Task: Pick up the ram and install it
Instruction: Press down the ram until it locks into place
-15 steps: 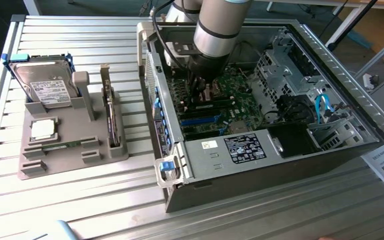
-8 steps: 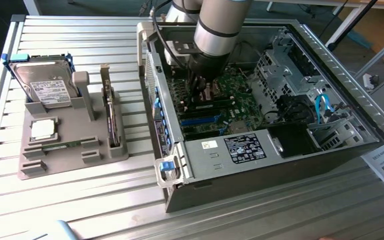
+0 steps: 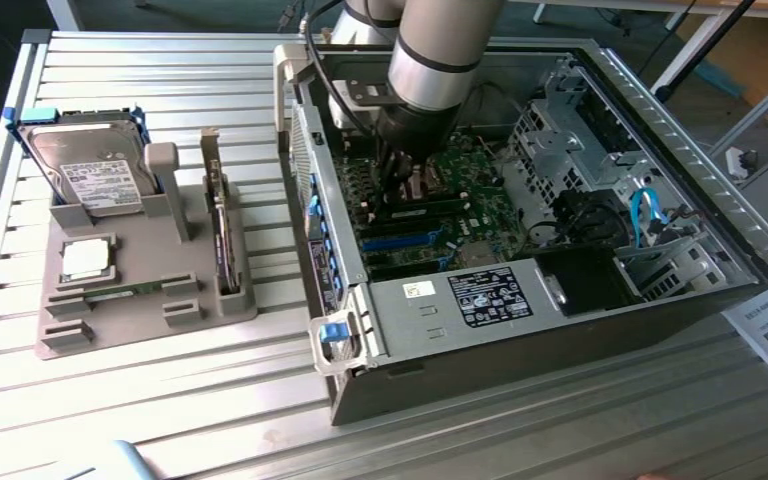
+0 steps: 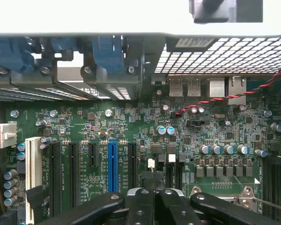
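- We are seeing the end effector pressed together and gripping nothing we can make out, hanging low inside the open computer case over the motherboard.
- We are reading the thin stick standing on edge in the grey holder on the table as the ram.
- It is lying well apart to the exterior view's left, outside the case, long axis running left to right.

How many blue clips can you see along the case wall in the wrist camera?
3 blue clips, in a row on the case wall beyond the expansion slots: one in line with the blue slot, one toward the white slot, one between them. Others may be hidden.
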`<state>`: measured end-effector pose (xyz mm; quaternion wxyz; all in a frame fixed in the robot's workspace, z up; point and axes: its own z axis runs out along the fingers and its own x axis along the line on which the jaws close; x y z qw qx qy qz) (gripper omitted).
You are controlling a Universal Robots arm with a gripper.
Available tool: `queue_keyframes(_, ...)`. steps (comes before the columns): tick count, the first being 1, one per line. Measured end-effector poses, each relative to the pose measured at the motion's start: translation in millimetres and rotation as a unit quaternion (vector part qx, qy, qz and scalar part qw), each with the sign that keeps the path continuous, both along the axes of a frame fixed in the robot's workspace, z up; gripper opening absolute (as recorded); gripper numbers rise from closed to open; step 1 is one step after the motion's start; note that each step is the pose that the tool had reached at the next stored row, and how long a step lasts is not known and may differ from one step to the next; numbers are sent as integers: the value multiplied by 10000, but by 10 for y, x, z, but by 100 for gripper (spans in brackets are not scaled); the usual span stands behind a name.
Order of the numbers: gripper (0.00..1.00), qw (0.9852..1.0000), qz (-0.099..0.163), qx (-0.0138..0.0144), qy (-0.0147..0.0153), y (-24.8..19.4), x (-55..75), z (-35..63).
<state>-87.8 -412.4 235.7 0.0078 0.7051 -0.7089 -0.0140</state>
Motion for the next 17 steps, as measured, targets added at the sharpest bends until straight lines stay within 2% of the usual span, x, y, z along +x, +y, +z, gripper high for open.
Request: queue_keyframes(17, 10, 10000, 0, -1, 1, -1, 0, -49)
